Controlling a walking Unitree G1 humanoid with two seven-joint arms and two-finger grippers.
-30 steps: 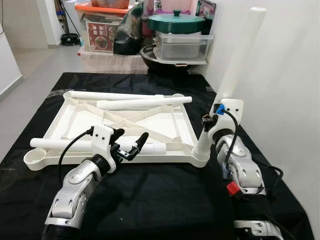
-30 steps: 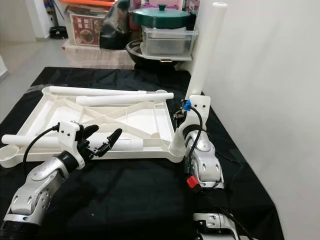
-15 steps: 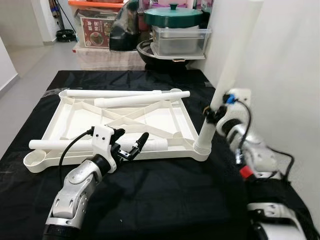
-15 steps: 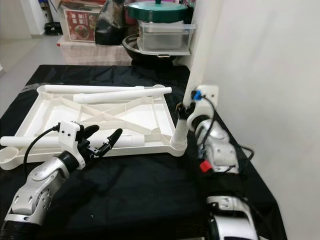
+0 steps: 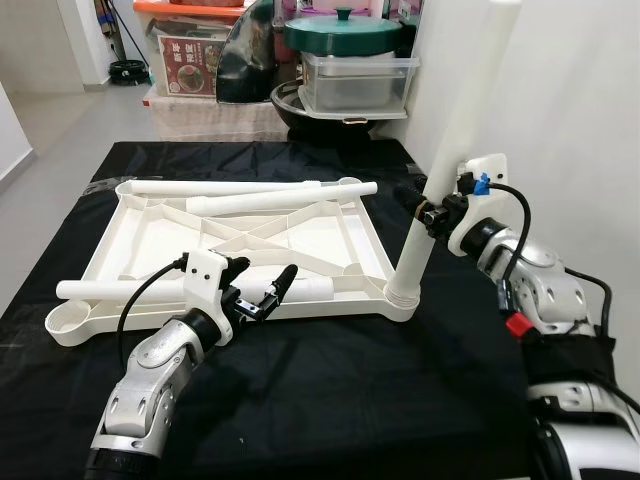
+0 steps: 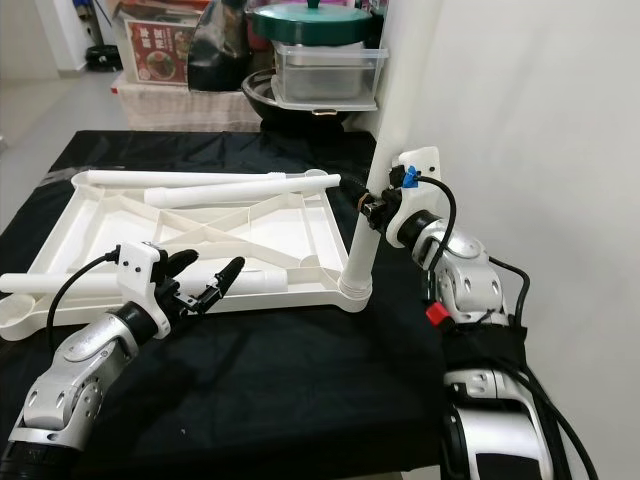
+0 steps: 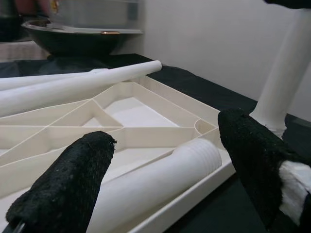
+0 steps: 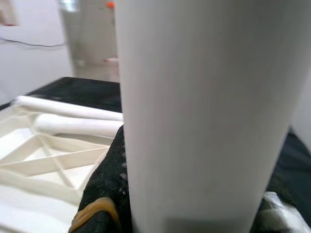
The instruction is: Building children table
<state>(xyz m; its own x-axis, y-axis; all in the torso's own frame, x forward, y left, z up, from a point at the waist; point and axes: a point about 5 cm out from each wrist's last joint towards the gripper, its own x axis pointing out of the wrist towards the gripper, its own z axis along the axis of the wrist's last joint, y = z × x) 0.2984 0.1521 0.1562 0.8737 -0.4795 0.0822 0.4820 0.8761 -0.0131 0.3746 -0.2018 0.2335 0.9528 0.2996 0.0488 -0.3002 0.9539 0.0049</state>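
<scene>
A white plastic tabletop (image 5: 150, 230) lay upside down on the bench (image 5: 330, 400), which was covered in a black cloth, its ribbed underside facing up. At its near right corner a white leg (image 5: 452, 150) stood upright in the corner socket (image 5: 402, 296), leaning slightly to the right toward the pale wall (image 5: 580, 120). The right gripper (image 5: 428, 208) came in from the right at about the lower third of that leg, and its black fingers (image 8: 104, 187) were closed around the tube, one of them pressed against its side in the right wrist view.

Two more loose legs lay across the far edge of the tabletop, one long tube (image 5: 225, 187) along the rim and another (image 5: 285, 199) just in front of it, angled a little. A fourth leg (image 5: 120, 288) rested along the near edge, its threaded end (image 7: 194, 158) pointing right.

The left gripper (image 5: 259, 292) hovered low over that near edge, just above the fourth leg, with its fingers (image 7: 68, 187) spread apart and holding nothing.

Beyond the bench, on the far side, stood a clear storage box (image 5: 360, 85) with a green lidded pot (image 5: 348, 30) on top.
</scene>
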